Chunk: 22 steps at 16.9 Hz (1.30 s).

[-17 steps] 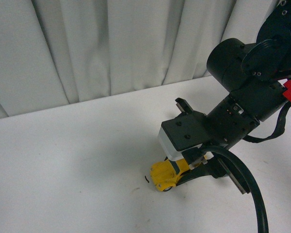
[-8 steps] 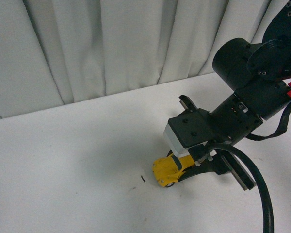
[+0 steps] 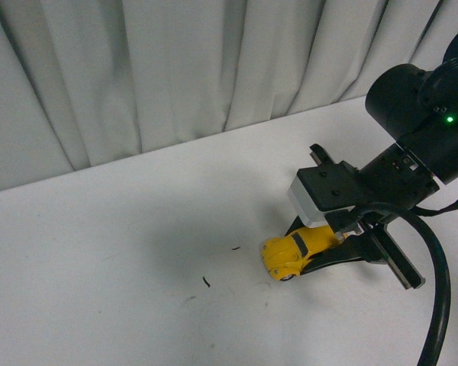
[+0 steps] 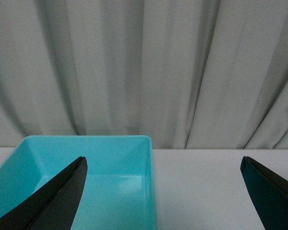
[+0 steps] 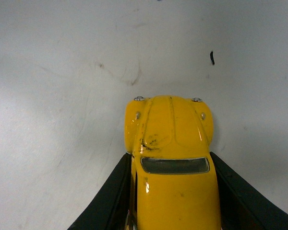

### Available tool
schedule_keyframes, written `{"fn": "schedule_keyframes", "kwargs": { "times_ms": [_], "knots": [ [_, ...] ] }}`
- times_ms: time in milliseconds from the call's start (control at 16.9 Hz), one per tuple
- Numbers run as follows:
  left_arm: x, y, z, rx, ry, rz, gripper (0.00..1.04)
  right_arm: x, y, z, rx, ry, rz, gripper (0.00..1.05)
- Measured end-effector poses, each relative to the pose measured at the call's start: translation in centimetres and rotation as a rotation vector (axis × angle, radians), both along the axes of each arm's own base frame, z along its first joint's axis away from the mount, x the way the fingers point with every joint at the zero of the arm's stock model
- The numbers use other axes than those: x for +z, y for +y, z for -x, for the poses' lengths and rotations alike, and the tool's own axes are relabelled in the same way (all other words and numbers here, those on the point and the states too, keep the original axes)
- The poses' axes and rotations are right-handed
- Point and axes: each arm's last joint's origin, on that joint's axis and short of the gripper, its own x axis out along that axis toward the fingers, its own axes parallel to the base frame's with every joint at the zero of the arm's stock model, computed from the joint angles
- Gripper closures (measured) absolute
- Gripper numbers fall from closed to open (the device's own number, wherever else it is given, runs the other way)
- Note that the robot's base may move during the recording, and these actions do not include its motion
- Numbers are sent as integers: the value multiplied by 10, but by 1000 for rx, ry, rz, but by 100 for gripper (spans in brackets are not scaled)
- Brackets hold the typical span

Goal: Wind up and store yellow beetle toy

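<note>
I have the yellow beetle toy (image 3: pixel 290 255) standing on the white table (image 3: pixel 99 267), right of centre in the front view. Its long axis runs across the table, in line with the fingers. Its nose points toward the robot's left and a little back toward the robot.

The right gripper (image 3: pixel 299 258) is closed on its flanks, with a black finger (image 5: pixel 110 196) pressed against each side behind the windscreen.

A second ago a dark speck (image 3: pixel 235 246), the same one I think, lay just off the nose. Now car and claw sit further right, with a clear gap to it.

The left gripper (image 4: pixel 163 160) is spread wide, holding nothing, facing a turquoise bin (image 4: pixel 110 138).
</note>
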Motion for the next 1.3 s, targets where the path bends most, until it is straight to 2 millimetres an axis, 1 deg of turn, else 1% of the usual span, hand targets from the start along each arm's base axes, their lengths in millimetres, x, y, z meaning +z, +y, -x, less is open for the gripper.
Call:
{"fn": "schedule_keyframes", "kwargs": {
  "times_ms": [59, 177, 236, 649, 1003, 1062, 1122, 1240, 1299],
  "knots": [
    [0, 0, 0, 0, 0, 0, 7, 0, -8, 4, -31, 19, -5, 63],
    [0, 0, 0, 0, 0, 0, 7, 0, -33, 22, -124, 57, -19, 63],
    [0, 0, 0, 0, 0, 0, 7, -1, -38, 26, -143, 67, -22, 63],
    [0, 0, 0, 0, 0, 0, 7, -2, -55, 42, -219, 98, -39, 63],
    [0, 0, 0, 0, 0, 0, 7, -1, -58, 43, -226, 92, -36, 63],
    [0, 0, 0, 0, 0, 0, 7, 0, -56, 42, -219, 87, -32, 56],
    [0, 0, 0, 0, 0, 0, 7, -3, -53, 44, -216, 116, 0, 45],
    [0, 0, 0, 0, 0, 0, 7, -4, -50, 47, -206, 127, -5, 28],
    [0, 0, 0, 0, 0, 0, 7, -5, -48, 46, -194, 117, -3, 14]
  ]
}}
